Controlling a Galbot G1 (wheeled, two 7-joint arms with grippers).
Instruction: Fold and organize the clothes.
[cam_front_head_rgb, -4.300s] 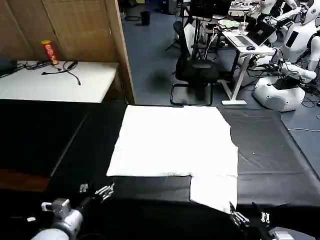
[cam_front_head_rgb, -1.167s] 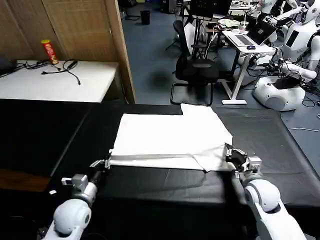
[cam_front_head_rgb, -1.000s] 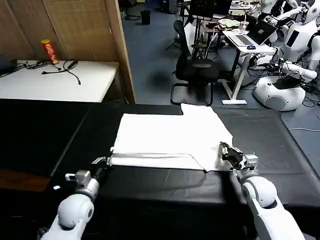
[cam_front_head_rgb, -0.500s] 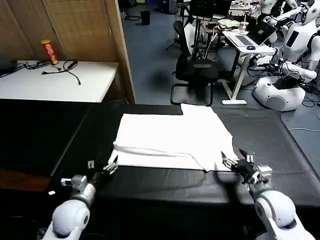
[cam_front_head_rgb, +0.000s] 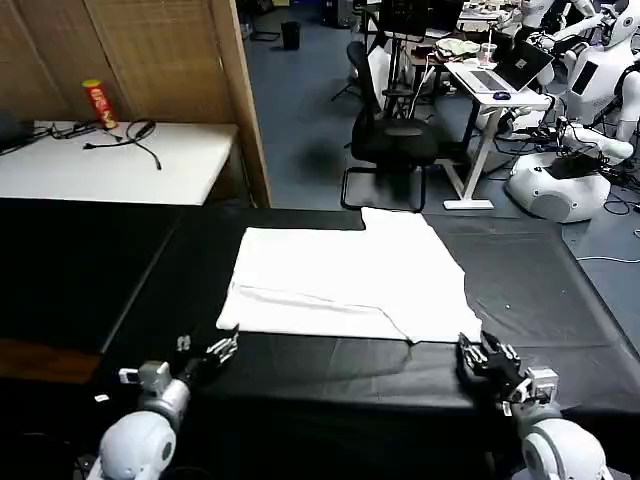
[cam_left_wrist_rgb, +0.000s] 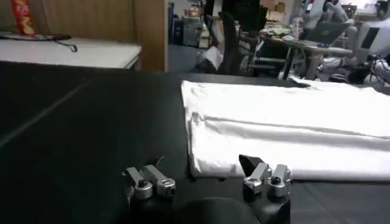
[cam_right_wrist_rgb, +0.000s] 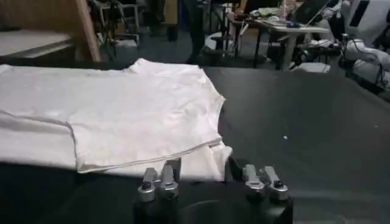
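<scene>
The left gripper (cam_front_head_rgb: 203, 352) has its fingers spread, holding nothing; it hovers low over the black table (cam_front_head_rgb: 90, 270) just off the near left corner of the white T-shirt (cam_front_head_rgb: 340, 280), apart from the cloth. In the left wrist view its two fingertips (cam_left_wrist_rgb: 149, 181) stand wide apart, with the T-shirt's near hem (cam_left_wrist_rgb: 286, 167) lying just beyond them. The right gripper (cam_front_head_rgb: 492, 360) is likewise spread and empty, sitting just off the near right corner of the shirt; the right wrist view shows its fingertips (cam_right_wrist_rgb: 157, 181) parted, with the folded edge (cam_right_wrist_rgb: 146, 155) right in front of them

The T-shirt lies flat in the middle of the black table, toward the far edge. Its near portion is folded back over itself, so a doubled layer runs along the near side, and one sleeve sticks out at the far right corner. No print shows on the upturned side

Beyond the table to the far left stands a white tabletop (cam_front_head_rgb: 120, 165) with black cables (cam_front_head_rgb: 130, 135) and a red and yellow can (cam_front_head_rgb: 99, 103), beside a wooden partition (cam_front_head_rgb: 160, 55). A black office chair (cam_front_head_rgb: 390, 140) stands on the blue floor farther back
</scene>
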